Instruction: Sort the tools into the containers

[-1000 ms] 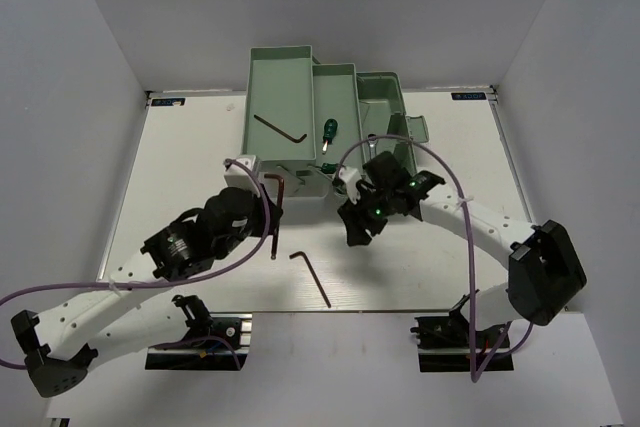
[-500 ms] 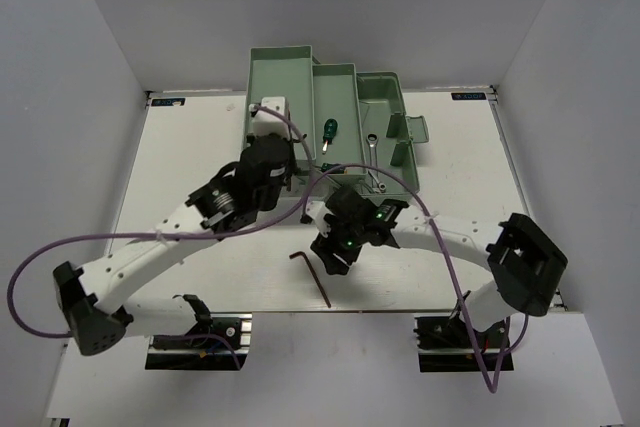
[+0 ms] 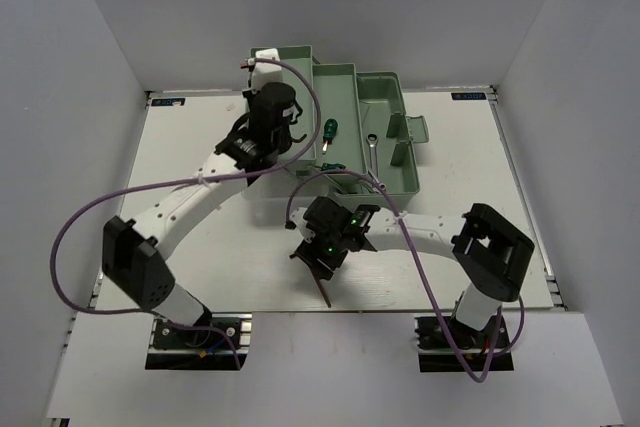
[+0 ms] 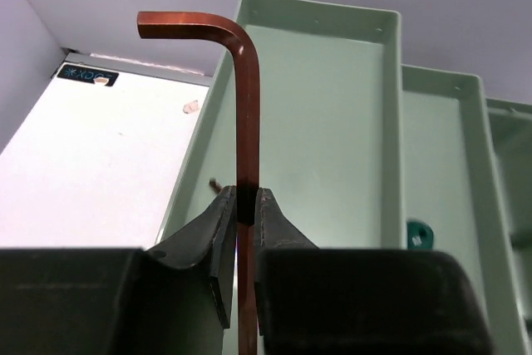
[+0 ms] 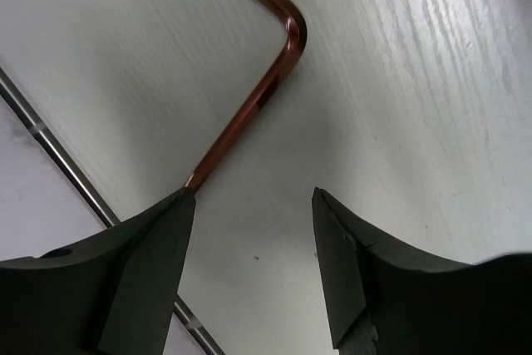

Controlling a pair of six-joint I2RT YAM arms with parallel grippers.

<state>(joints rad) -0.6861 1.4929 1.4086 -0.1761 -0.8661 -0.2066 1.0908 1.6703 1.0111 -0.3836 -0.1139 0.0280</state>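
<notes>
Done: screwdriver (image 3: pixel 328 131) and wrench (image 3: pixel 372 144) were seen in toolbox (image 3: pixel 335 68).
Left hand (image 4: pixel 241 205): was clamped on hex key (image 4: pixel 247 106) over toolbox.
Right hand (image 5: pixel 253 197): was spread wide above second hex key (image 5: pixel 258 97).

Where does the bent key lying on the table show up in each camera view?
Top view: bent key near the table's front edge, partly under the right claw.
Right wrist: the key sits upper middle, just beyond the open claw.
Left wrist: not in it; the left claw grips a second key.
Shared landmark: the right claw above it, in the top and right wrist views.
</notes>
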